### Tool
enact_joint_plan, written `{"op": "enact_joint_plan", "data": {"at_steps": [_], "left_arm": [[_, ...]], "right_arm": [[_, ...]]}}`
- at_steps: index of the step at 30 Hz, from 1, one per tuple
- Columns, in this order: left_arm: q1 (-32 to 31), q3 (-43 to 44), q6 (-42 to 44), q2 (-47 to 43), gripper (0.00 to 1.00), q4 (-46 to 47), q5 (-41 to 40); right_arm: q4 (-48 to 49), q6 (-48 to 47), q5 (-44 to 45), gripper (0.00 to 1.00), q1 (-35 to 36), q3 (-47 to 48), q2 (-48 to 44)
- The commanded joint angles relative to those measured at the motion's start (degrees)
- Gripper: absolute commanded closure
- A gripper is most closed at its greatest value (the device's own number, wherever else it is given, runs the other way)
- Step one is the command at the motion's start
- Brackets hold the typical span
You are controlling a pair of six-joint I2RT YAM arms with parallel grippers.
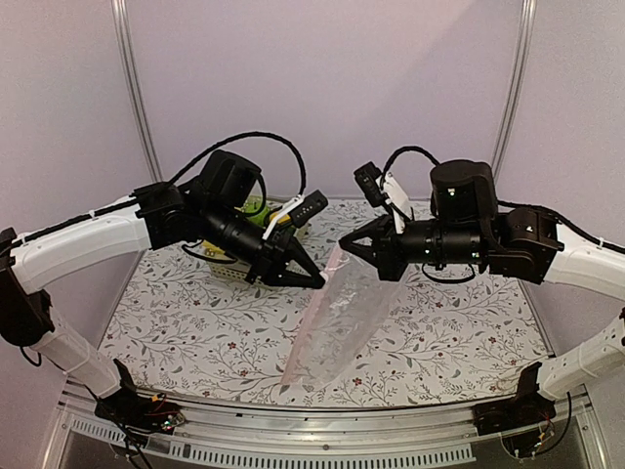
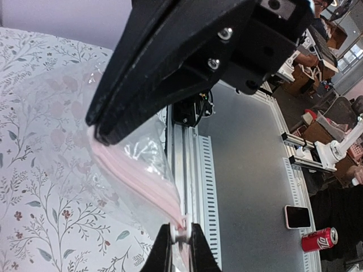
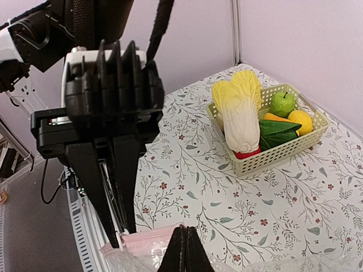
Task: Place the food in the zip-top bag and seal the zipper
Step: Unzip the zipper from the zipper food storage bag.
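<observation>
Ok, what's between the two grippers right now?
The bag's pink zip strip, pinched by the left gripper and the right gripper; the left wrist view shows it.

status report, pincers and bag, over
Left pincer shut on zipper. Right pincer shut on zipper. Zip-top bag hangs empty; food in basket. Nothing blocking.

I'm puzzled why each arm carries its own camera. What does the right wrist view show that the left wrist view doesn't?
Only the right wrist view shows the basket with a toy cabbage, green apple and yellow fruit. Only the left wrist view shows a red can and a phone. Both show the flowered tablecloth and the pink zip strip of the clear bag, pinched by the left fingers and the right fingers.
</observation>
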Motion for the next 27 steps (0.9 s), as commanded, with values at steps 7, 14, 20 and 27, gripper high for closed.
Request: {"op": "enact_joint_plan", "data": {"at_steps": [7,14,20,27], "left_arm": [[-0.6,0.5,0.7,0.5,1.00,-2.2,1.7],[-0.7,0.6,0.7,0.4,1.00,-2.4,1.7],[-0.7,0.6,0.7,0.3,1.00,-2.4,1.8],[-0.7,0.6,0.7,0.4,1.00,-2.6,1.8]], "right_arm": [[-0.7,1.6,15.6,1.00,-0.7,2.7,0.9],[-1.2,4.2,18.1,1.00,-2.4,3.5,2.0],[-1.4,6.2,18.8,1.00,-4.4,3.9,2.4],[-1.4,8.7,20.3,1.00,-6.6,4.2,2.5]]}}
